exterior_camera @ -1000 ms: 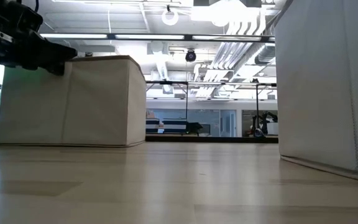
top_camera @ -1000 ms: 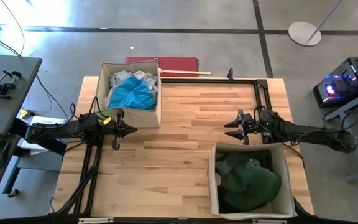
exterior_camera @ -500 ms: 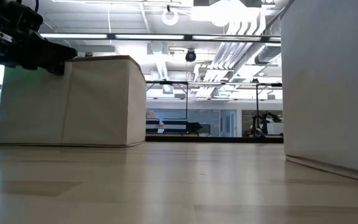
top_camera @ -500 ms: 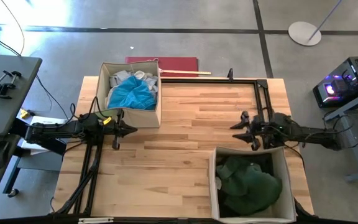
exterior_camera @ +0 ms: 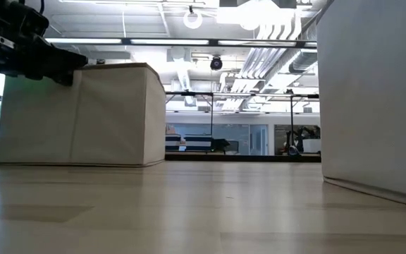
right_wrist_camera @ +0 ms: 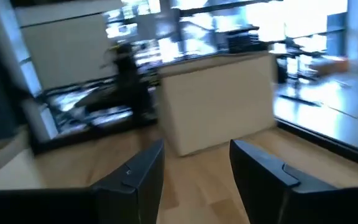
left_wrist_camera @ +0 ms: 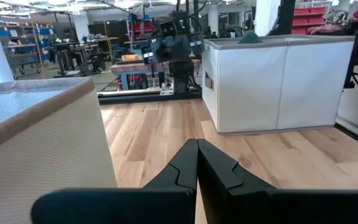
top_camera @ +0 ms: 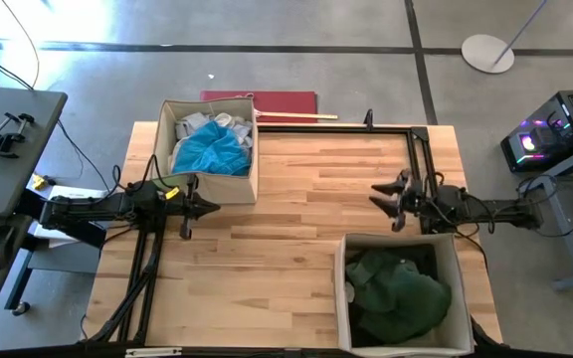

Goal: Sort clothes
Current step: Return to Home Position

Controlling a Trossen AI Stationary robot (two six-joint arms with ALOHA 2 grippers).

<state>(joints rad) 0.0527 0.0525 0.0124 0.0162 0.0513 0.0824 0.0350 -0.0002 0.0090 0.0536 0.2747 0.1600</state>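
Left gripper (top_camera: pixel 208 207): held well above the table (top_camera: pixel 296 224), just beside the corner of the left-hand box (top_camera: pixel 256 164). Its two fingers are pressed flat together with nothing between them.

Right gripper (top_camera: pixel 382 196): out over bare wood, near the rim of the right-hand box (top_camera: pixel 339 288) but not touching it. Its fingers are partly open and hold nothing.

Bright blue garment (top_camera: pixel 210 151): heaped in the left-hand box and filling most of it. This is the beige fabric box on the left arm's side of the table.

White and pale pieces (top_camera: pixel 182 127): bunched in the same box, against the wall farthest from the left gripper and partly under the blue.

Dark green garment (top_camera: pixel 398 288): piled in the right-hand box, mounded high enough that, from the left wrist view, a bit of green peeks over the rim.

Boxes: both upright and well apart, at opposite corners of the table, with open boards between them.

Arms: each reaches in from its own side, stretched out roughly level, and the two grippers point toward each other across the middle.
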